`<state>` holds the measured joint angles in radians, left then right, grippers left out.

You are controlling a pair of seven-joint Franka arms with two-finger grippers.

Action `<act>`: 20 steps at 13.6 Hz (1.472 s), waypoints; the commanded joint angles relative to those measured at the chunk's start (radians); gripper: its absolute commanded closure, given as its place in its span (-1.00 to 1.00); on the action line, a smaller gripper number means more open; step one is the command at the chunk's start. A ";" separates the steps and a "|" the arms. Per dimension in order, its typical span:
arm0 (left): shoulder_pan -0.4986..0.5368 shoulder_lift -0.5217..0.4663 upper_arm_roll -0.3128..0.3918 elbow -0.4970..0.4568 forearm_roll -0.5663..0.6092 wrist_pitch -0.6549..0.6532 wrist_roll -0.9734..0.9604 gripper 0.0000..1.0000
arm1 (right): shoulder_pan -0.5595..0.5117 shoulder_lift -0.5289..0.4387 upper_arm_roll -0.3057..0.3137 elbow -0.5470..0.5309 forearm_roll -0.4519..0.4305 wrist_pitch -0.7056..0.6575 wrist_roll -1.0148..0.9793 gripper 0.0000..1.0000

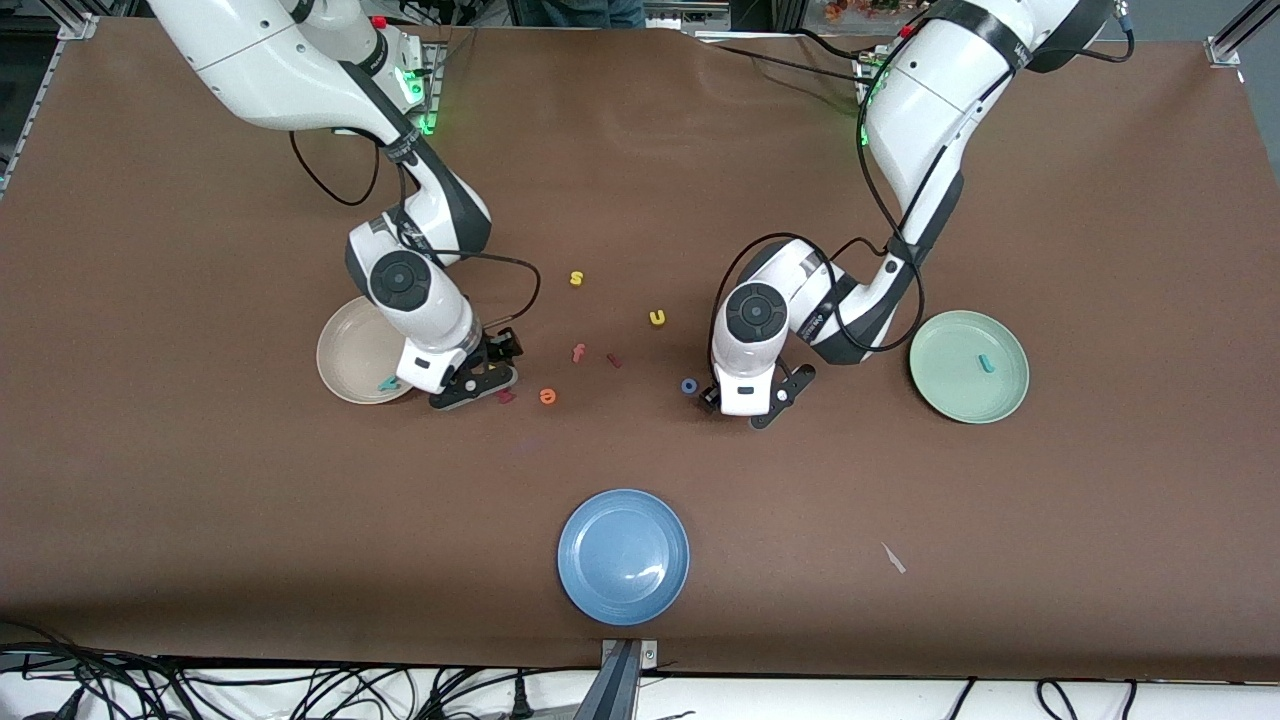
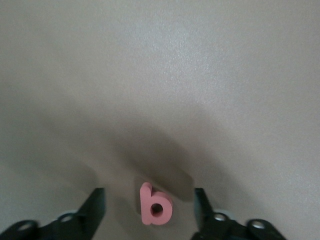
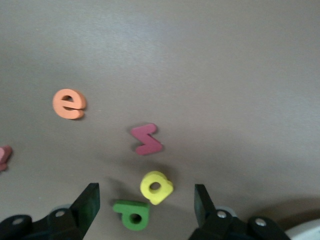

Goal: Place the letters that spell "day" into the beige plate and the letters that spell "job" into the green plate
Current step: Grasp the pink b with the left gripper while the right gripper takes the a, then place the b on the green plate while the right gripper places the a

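With teal j already in the green plate, we see left gripper spread around salmon b, right gripper spread around yellow a and green d, grasping nothing.

Front view: salmon "b", yellow "a" and green "d" hidden under the arms' wrists. Teal letter in beige plate partly covered, shape unreadable. Beige plate's rim partly under right arm. Pink letter cut off at right wrist view's edge.
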<state>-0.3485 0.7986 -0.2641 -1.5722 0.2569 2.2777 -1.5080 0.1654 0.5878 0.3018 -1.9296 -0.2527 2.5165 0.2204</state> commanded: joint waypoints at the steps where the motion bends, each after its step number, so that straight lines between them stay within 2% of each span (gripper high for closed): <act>1: -0.015 0.014 0.014 0.026 0.038 -0.009 -0.027 -0.50 | -0.001 0.033 0.002 0.021 -0.031 0.024 0.027 -0.69; 6: -0.021 0.057 0.016 0.075 0.038 -0.010 -0.075 -0.48 | -0.003 0.064 -0.003 0.021 -0.053 0.071 0.027 -0.59; 9: -0.024 0.056 0.016 0.083 0.038 -0.012 -0.089 -0.46 | -0.003 0.066 -0.006 0.018 -0.054 0.073 0.028 -0.46; 12: -0.024 0.056 0.016 0.083 0.038 -0.014 -0.096 -0.02 | -0.004 0.064 -0.023 0.011 -0.060 0.073 0.027 -0.38; 15: -0.021 0.056 0.016 0.083 0.038 -0.012 -0.100 0.11 | -0.006 0.064 -0.033 0.006 -0.060 0.073 0.017 -0.28; 17: -0.014 0.056 0.014 0.083 0.038 -0.012 -0.095 0.44 | -0.006 0.064 -0.033 0.003 -0.060 0.073 0.019 -0.19; 20: -0.010 0.054 0.016 0.083 0.042 -0.012 -0.072 0.54 | -0.007 0.064 -0.033 0.001 -0.060 0.073 0.020 -0.06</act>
<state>-0.3560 0.8361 -0.2556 -1.5114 0.2596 2.2774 -1.5785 0.1651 0.6337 0.2780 -1.9271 -0.2843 2.5836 0.2296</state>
